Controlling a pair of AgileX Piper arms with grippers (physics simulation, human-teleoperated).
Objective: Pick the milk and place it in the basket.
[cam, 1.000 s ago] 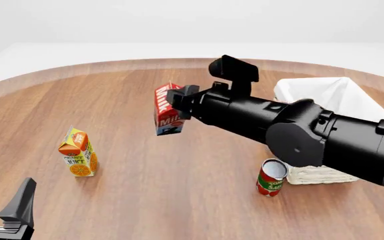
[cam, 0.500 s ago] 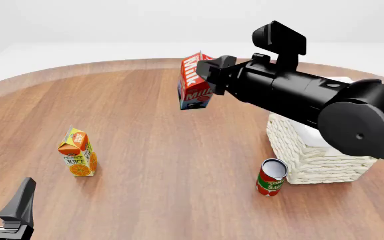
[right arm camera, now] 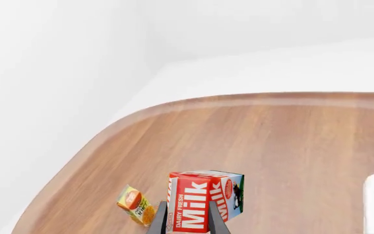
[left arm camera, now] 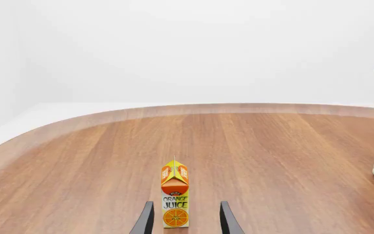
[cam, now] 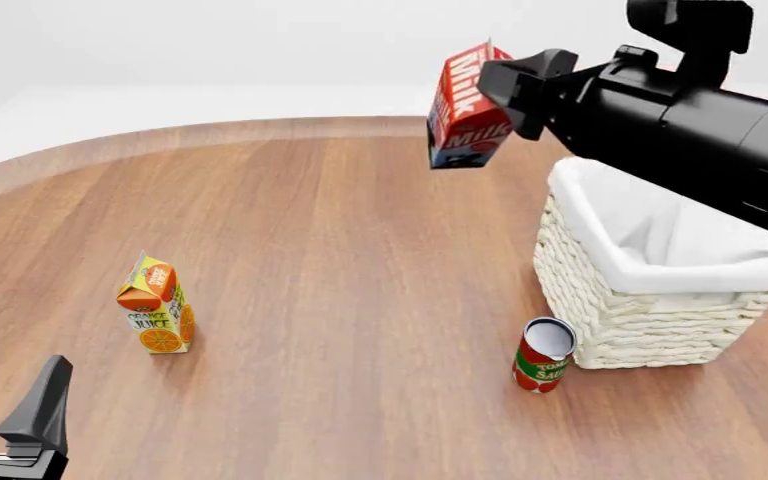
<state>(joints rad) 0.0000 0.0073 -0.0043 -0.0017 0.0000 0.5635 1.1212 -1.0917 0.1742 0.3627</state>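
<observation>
One small carton, the milk, hung tilted in the air, high above the table and just short of the basket. The right gripper pinched its red upper part. It looked light and stiff, with smooth faces that could slip, so a squeeze across opposite flat sides seemed best. The left gripper rested spread, framing the juice carton.
</observation>
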